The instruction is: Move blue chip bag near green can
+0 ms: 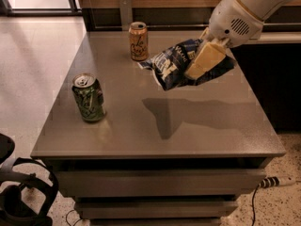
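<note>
- Carrying is the step in hand: the gripper (pixel 203 62), at about 1 o'clock over the table (pixel 207 131), has its tan fingers clamped on the blue chip bag (pixel 170 66), pinching the bag's right-hand end.
- The bag hangs crumpled from that grip, its free end trailing toward 9 o'clock. It looks clear of the tabletop, since its shadow (pixel 164 119) falls apart from it, toward 6 o'clock.
- The green can (pixel 88 98) stands upright near the table's left edge, at about 8 o'clock from the bag and well apart from it.
- By my judgement the lift is done and the transport is under way, with most of the crossing left to go.
- The next move calls for travel toward 8 o'clock, then a descent onto the bare tabletop just to the 3 o'clock side of the green can. The trailing end of the bag leads the way, so it needs room, or it may nudge the can and tip it.
- An orange-tan can (pixel 138 41) stands at the back, at about 10 o'clock from the bag and near its trailing end. It is off the path.
- Count: one gripper, one chip bag, two cans (one green, one orange-tan), one table.
</note>
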Controlling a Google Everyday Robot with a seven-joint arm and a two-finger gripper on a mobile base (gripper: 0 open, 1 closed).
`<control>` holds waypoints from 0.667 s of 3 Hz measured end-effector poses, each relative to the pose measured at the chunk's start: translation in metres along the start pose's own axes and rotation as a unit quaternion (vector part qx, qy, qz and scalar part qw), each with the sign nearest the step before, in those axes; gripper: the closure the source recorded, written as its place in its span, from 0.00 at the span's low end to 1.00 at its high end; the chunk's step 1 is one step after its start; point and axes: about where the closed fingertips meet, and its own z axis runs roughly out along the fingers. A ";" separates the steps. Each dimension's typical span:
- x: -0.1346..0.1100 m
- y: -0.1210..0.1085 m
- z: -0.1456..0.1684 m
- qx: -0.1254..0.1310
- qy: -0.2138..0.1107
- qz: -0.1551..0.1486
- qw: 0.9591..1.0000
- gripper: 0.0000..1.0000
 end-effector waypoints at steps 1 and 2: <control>-0.014 0.014 0.021 0.004 0.018 -0.004 1.000 1.00; -0.019 0.028 0.035 0.010 0.039 -0.001 0.999 1.00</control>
